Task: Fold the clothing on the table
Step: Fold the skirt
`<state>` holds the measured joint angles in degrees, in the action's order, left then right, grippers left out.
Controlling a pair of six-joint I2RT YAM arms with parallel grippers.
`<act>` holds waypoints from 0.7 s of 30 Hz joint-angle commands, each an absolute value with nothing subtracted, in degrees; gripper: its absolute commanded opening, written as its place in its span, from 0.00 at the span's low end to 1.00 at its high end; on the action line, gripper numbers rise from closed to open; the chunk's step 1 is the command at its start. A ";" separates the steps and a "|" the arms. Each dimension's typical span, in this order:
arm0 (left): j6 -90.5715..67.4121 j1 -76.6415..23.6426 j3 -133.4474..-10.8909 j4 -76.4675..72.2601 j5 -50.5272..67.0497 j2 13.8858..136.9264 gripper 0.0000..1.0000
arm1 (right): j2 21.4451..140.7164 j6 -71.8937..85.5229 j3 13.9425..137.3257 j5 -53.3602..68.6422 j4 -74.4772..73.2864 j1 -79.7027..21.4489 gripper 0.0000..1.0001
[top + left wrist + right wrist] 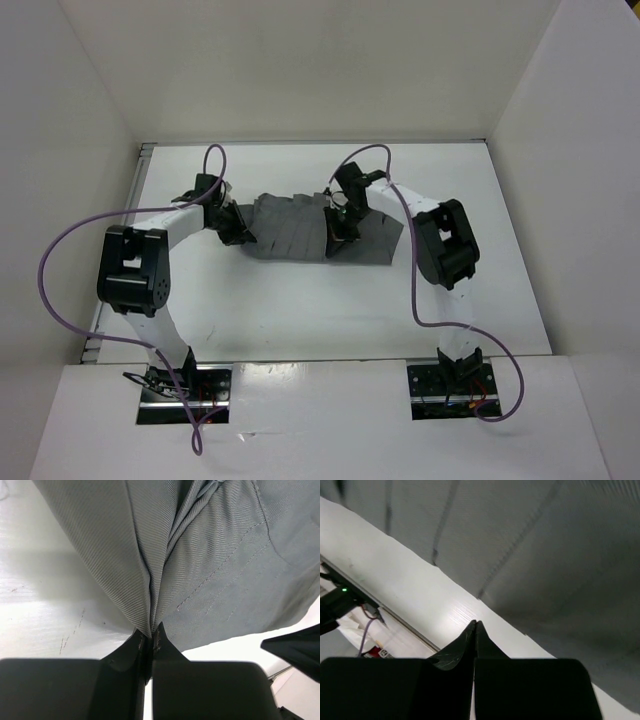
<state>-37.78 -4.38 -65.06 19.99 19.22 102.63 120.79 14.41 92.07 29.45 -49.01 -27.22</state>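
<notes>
The clothing [296, 228], dark grey and pleated, lies across the middle of the white table [300, 310], between the two arms. My left gripper [238, 232] is at its left end. In the left wrist view, the left gripper [151, 630] is shut on a pinched fold of the clothing [210, 555], which rises from the fingertips. My right gripper [340, 233] is over the garment's right part. In the right wrist view, the right gripper [475, 623] is shut with nothing between the tips, over bare table [420, 590] just short of the clothing's edge [530, 545].
White walls [90, 110] bound the table on three sides. Purple cables [60, 250] loop off both arms. A dark part of the other arm [295, 650] shows at the right of the left wrist view. The table's edge and a green light [342, 590] show at the left of the right wrist view.
</notes>
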 commanded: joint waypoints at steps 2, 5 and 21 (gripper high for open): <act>-36.74 -4.66 -66.80 20.83 18.98 103.54 0.00 | 123.21 13.45 99.13 38.04 -47.55 -27.25 0.00; -36.74 -4.66 -67.32 21.36 18.98 104.06 0.00 | 126.03 13.45 101.77 41.21 -47.55 -27.25 0.00; -36.21 -4.66 -71.10 24.52 26.01 100.03 0.00 | 134.30 18.71 98.71 39.11 -40.35 -27.25 0.00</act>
<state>-37.43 -4.38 -68.27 23.53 21.56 103.35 133.32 16.05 100.14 40.07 -45.17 -27.22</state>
